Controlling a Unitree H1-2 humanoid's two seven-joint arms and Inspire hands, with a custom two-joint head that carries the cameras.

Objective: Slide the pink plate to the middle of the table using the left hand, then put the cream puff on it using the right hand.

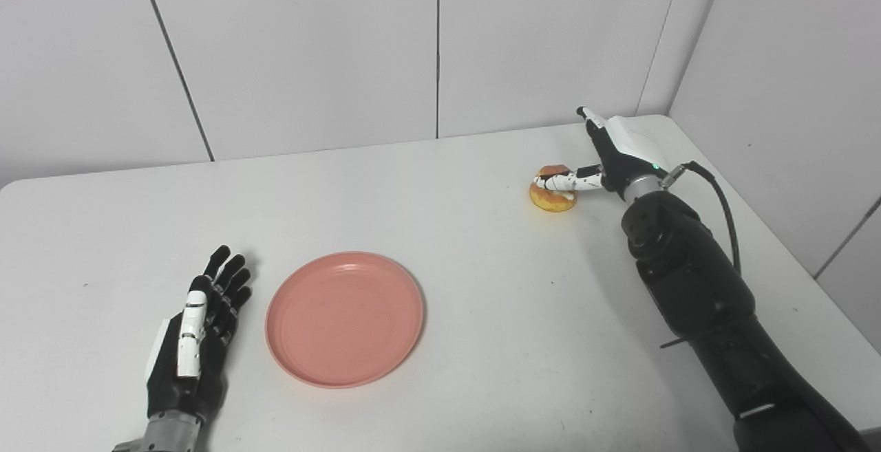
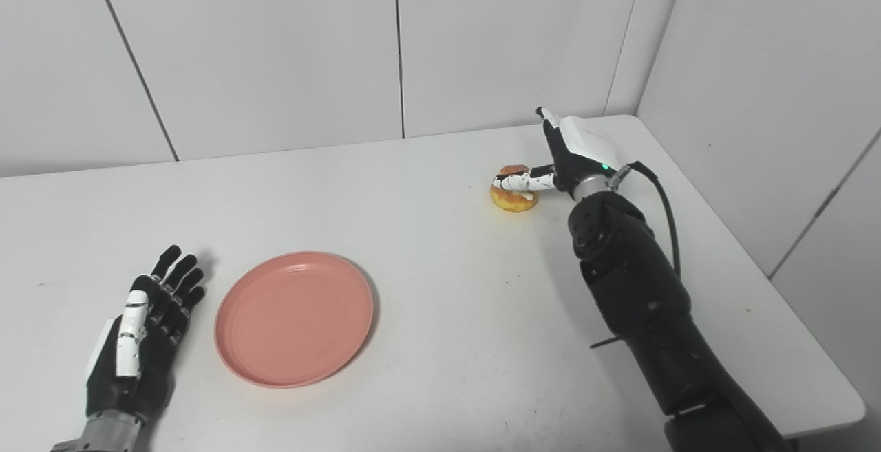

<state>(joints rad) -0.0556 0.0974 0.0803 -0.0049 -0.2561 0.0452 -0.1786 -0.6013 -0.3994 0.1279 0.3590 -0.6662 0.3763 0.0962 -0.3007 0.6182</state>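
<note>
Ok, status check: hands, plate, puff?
Left hand open, flat beside pink plate. Right hand at cream puff, thumb across it, grip unclear. Path to plate unobstructed.

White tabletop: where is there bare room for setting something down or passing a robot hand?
Bare: the wide stretch between the round pink plastic plate and the golden cream puff, and the far-left tabletop. Crowded: the far-right corner, where the right robot hand meets the puff. The left robot hand lies beside the plate.

You've got a plain pink plate [image 1: 344, 319], a golden-orange cream puff [image 1: 551, 198] with a darker reddish-brown top, a matte white table [image 1: 482, 287], black hands with white panels, left hand [image 1: 195, 331], right hand [image 1: 609, 156], pale grey-white wall panels [image 1: 310, 46].
</note>
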